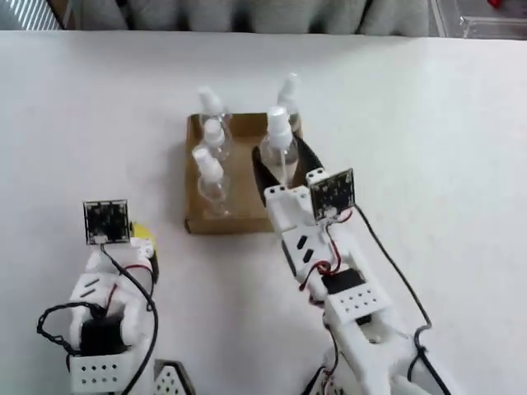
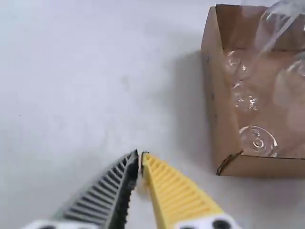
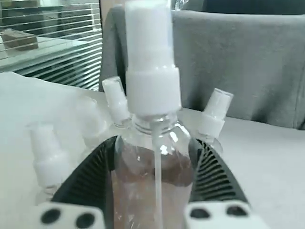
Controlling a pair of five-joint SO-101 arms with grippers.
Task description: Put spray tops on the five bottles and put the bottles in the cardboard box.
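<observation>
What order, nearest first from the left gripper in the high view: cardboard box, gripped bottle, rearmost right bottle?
1. cardboard box, right of the left gripper.
2. gripped bottle, at the box's right side.
3. rearmost right bottle, by the box's back edge.

We see a flat white table top (image 1: 99, 107) spreading across the whole scene. Behind its far edge stands a piece of grey fabric-covered seating (image 3: 248, 62), its back upright. Beside it hang pale slatted window blinds (image 3: 52, 38). Beyond the far edge, on the right arm's side, we see what may be a clear plastic container (image 1: 486, 20).
</observation>
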